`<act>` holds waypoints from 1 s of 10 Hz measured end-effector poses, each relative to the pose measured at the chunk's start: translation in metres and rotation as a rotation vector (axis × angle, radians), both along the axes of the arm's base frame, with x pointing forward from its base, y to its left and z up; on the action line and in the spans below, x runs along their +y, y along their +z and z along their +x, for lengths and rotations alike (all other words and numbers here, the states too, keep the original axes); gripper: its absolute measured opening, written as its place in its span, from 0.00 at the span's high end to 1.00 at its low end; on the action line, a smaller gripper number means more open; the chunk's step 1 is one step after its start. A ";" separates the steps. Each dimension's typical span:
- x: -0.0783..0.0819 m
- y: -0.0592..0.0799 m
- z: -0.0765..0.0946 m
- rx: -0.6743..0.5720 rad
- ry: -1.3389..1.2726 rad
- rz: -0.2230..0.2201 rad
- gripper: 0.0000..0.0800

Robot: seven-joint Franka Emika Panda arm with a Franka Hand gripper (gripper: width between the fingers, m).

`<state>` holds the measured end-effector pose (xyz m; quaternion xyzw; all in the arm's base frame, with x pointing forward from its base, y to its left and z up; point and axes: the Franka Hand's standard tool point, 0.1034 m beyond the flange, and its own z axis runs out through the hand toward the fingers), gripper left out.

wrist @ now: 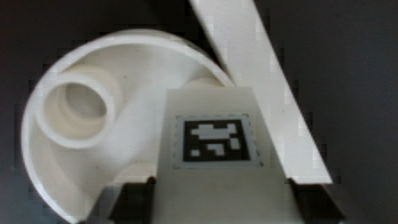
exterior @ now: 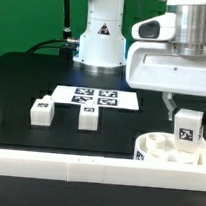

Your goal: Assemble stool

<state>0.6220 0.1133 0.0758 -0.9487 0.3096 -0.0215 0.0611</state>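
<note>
Plainly, my claw (exterior: pixel 187 117) was clenched on one stool leg (exterior: pixel 186 129), a finger pressed to each side and the tagged faces left uncovered. I judged that deliberate: gripped upright like that, the leg's lower end was free to go into the seat. I held it over the seat (exterior: pixel 159 152), which lay at the near edge of the surface, toward the corner on the exterior view's right, close against the border rail (exterior: pixel 66 168). I took the rail for a backstop, so the seat would not slide when I pushed down. Whether the leg's lower end already touched the seat I could not tell; the claw and the leg hid the meeting point in both views.

The seat was the only thing here that could hold anything. Its raised rim made a shallow dish, and the one round hole (wrist: pixel 80 103) that the wrist view showed clearly was empty. No leg stood in the seat that I could see, so I judged the assembly barely begun.

A second leg (exterior: pixel 41 109) and a third leg (exterior: pixel 88 116) lay loose, near each other and nearer the edge on the exterior view's left. They were well apart from the seat, just on the near side of the marker board (exterior: pixel 97 95), and I judged them set out for later steps.
</note>
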 end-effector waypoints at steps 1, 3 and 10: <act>0.001 0.000 -0.001 0.014 -0.124 0.012 0.58; 0.001 -0.001 -0.002 0.042 -0.351 0.033 0.58; 0.007 -0.002 -0.002 0.140 -1.037 0.151 0.58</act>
